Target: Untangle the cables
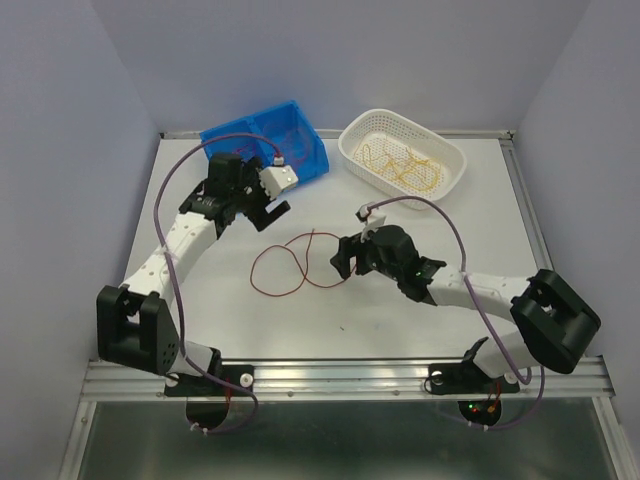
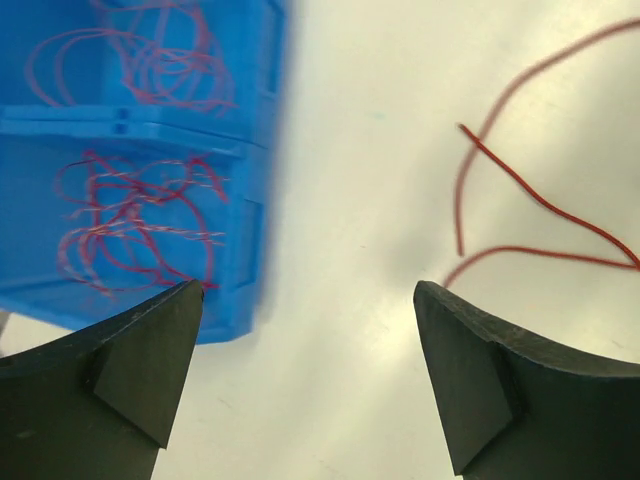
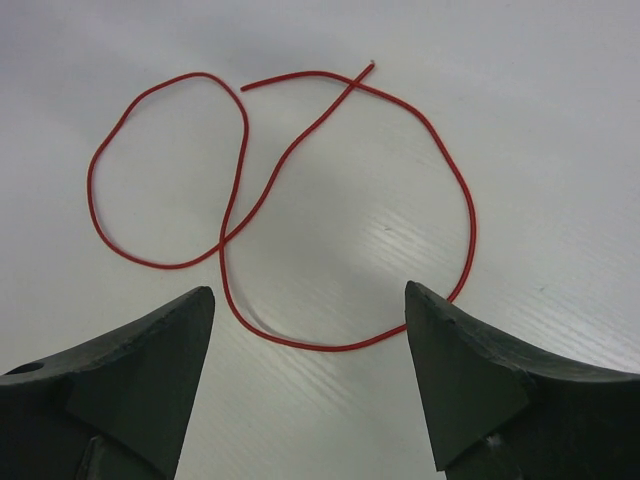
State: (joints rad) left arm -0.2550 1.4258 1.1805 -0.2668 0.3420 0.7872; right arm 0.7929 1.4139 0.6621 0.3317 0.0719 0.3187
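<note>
Both grippers have their jaws spread wide with nothing between them. Everything sits on a white table [image 1: 400, 320], placed here by its relation to a blue bin [image 1: 300, 135] at the table's far edge. A white basket [image 1: 450, 155] stands just to the bin's right in the overhead view, apart from it. The left gripper [image 1: 272, 206] is at the bin's near left corner. Its wrist camera shows the bin [image 2: 240, 120] on one side and bare table between the fingertips [image 2: 310, 290]. The right gripper [image 1: 345, 262] is well apart from the bin, toward the table's middle. Dark red cables [image 2: 140, 215] lie in curly tangles inside both of the bin's compartments. Yellow-orange cables [image 1: 405, 165] lie heaped in the basket. One loose red cable [image 1: 253, 270] lies flat on the table nearer than the bin, between the two grippers. It forms two open loops that cross [image 3: 225, 237], the larger loop curving just ahead of the right gripper's fingertips [image 3: 310, 290].
</note>
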